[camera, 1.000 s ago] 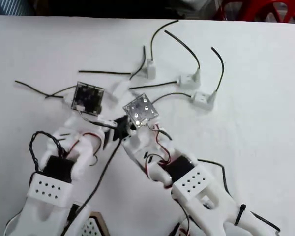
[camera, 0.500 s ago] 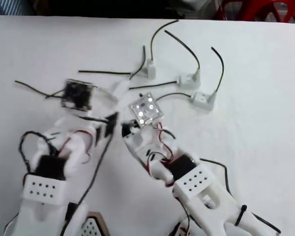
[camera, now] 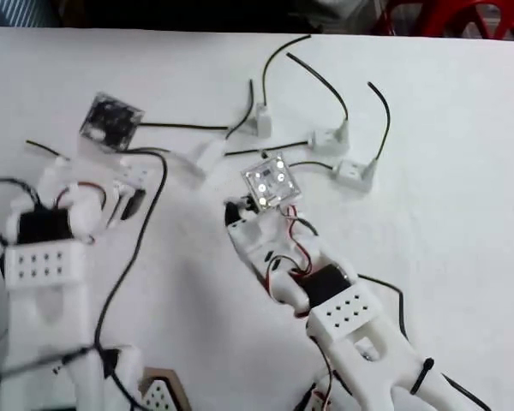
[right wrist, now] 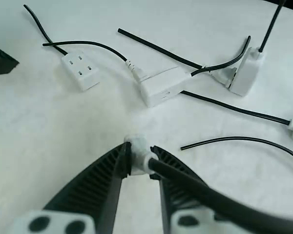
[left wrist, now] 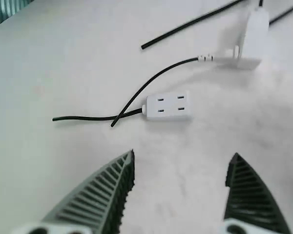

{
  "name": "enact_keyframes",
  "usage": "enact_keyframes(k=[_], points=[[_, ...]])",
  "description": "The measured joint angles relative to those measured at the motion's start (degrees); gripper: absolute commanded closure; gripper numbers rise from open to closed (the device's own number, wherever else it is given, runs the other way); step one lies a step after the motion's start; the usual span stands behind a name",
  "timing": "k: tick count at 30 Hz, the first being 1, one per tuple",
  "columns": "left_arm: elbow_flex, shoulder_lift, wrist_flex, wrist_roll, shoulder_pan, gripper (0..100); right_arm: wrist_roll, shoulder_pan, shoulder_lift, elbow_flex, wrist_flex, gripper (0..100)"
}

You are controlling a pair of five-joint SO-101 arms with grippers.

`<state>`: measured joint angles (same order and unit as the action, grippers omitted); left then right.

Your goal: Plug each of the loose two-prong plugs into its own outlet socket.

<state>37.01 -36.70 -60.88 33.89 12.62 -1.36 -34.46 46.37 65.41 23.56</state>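
Right end effector (right wrist: 139,150) is clamped on a plug (right wrist: 137,161), likely for carrying to the socket (left wrist: 168,106) at its nine o'clock; left end effector (left wrist: 183,156), jaws apart, hovers over that socket, probably to steady it

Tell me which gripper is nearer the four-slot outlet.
Left. The open left gripper hangs just short of the outlet, facing it. The right gripper, shut on a plug, sits well farther from it.
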Motion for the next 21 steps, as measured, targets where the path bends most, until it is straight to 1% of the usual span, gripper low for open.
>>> enact_keyframes(k=[3,7,12,15,21], points=[[-8.79,11.69,-2.46,10.37,0.0,66,0.0,-0.09,0.0,0.0,0.0,98.1],[-20.04,26.9,-3.25,23.38,0.53,66,0.0,-0.09,0.0,0.0,0.0,98.1],[-32.44,44.04,-3.25,37.36,1.14,66,0.0,0.53,0.0,0.0,0.0,98.1],[-39.03,52.66,-3.25,42.02,1.23,66,0.0,0.35,0.0,0.0,0.0,98.1],[-49.85,65.67,-3.25,42.81,1.23,66,0.0,0.26,0.0,0.0,0.0,98.1]])
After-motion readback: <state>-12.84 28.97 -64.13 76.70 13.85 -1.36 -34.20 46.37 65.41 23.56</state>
